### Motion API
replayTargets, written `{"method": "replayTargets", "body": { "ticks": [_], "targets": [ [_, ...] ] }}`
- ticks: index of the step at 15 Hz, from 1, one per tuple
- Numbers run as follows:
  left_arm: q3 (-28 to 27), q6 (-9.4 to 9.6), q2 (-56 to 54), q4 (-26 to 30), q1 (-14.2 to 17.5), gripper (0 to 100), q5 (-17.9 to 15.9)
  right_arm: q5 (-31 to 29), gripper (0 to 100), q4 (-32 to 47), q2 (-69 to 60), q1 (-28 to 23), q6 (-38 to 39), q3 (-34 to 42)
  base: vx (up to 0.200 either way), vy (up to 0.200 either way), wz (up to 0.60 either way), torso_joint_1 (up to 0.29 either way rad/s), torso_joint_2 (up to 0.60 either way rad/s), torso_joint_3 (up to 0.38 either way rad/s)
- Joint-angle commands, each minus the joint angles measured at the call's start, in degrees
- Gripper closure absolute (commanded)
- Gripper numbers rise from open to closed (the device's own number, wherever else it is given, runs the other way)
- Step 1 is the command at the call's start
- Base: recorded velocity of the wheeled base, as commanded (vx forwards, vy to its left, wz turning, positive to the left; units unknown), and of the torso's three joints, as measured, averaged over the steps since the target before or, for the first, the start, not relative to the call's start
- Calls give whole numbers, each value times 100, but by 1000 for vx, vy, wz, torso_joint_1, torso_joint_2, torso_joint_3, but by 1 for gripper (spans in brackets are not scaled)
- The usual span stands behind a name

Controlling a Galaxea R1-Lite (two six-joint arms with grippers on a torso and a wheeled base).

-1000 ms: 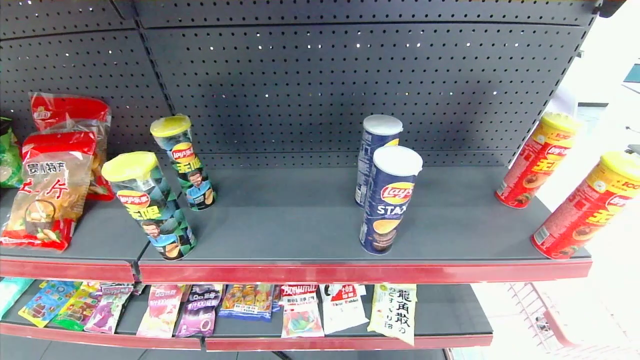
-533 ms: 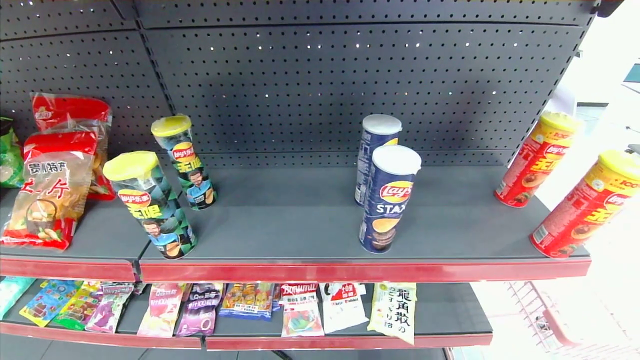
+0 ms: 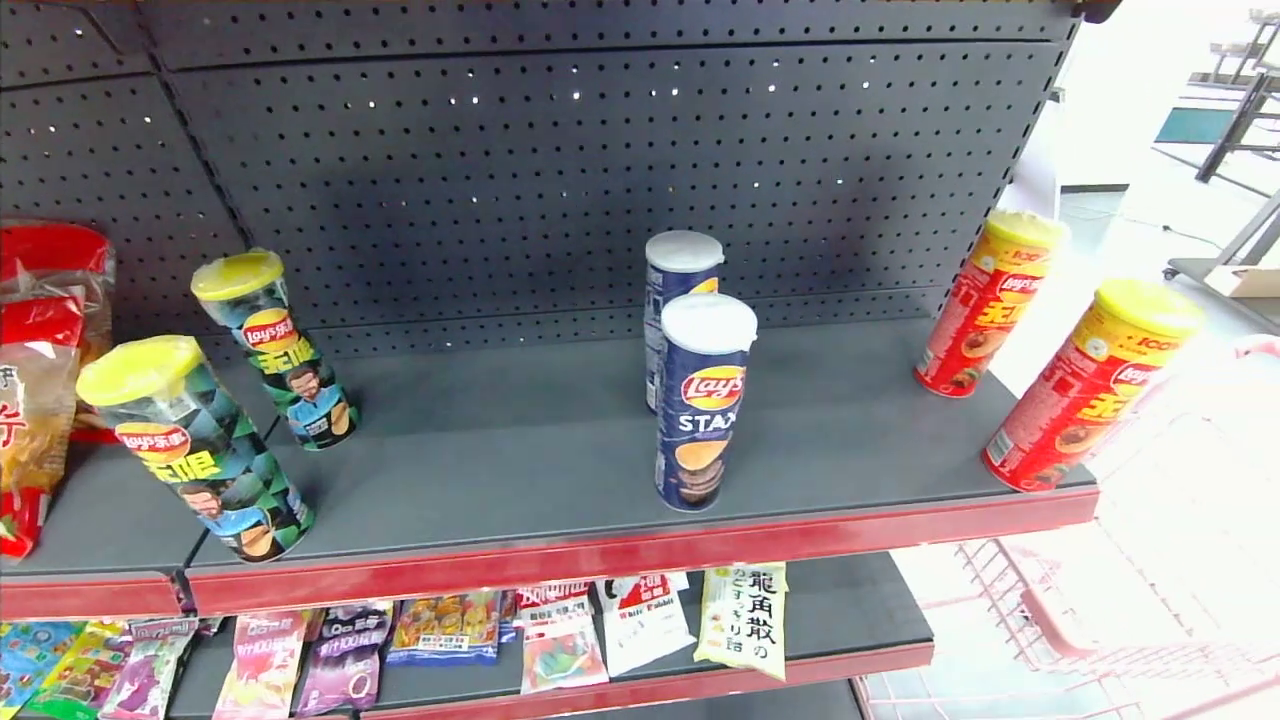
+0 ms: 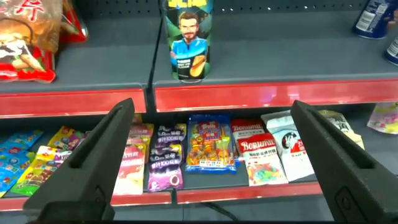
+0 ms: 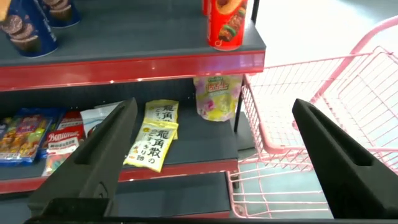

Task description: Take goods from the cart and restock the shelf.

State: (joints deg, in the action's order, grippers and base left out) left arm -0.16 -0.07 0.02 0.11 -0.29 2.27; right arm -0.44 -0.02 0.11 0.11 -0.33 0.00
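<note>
Wide spread on the left claw [image 4: 211, 104], matte black wedge-shaped fingers, nothing pinched. Same wide, empty spread on the right claw [image 5: 214, 102].

Straight ahead of the left claw, up on the dark grey metal shelf [image 3: 560, 440] with its glossy red front lip: an upright green-patterned tube [image 4: 186, 37], smooth and cylindrical, cartoon face on the label. Below that lip, just past the left claw's fingers: a row of flat, crinkly sachets [image 4: 205, 146] in bright print.

Ahead of and above the right claw: a red tube [image 5: 227, 25] at the shelf's end and a navy tube [image 5: 28, 28] farther along.

Past the right claw, toward the robot's right: the pink wire cart [image 5: 311, 81], thin-barred grid, apparently empty.

Behind everything, a perforated dark pegboard [image 3: 600, 180].
</note>
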Motion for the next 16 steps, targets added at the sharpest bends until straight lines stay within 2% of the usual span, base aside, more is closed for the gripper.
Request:
{"method": "replayTargets", "body": {
  "ticks": [1, 16],
  "targets": [
    [-2, -1, -2, -2, 12, 0, 2, 0, 0, 2, -2, 7, -2, 0, 0, 0, 0, 0, 0, 0],
    [7, -10, -2, -2, 12, 0, 11, -26, 0, 2, -2, 7, -11, 0, 0, 0, 0, 0, 0, 0]
  ]
}}
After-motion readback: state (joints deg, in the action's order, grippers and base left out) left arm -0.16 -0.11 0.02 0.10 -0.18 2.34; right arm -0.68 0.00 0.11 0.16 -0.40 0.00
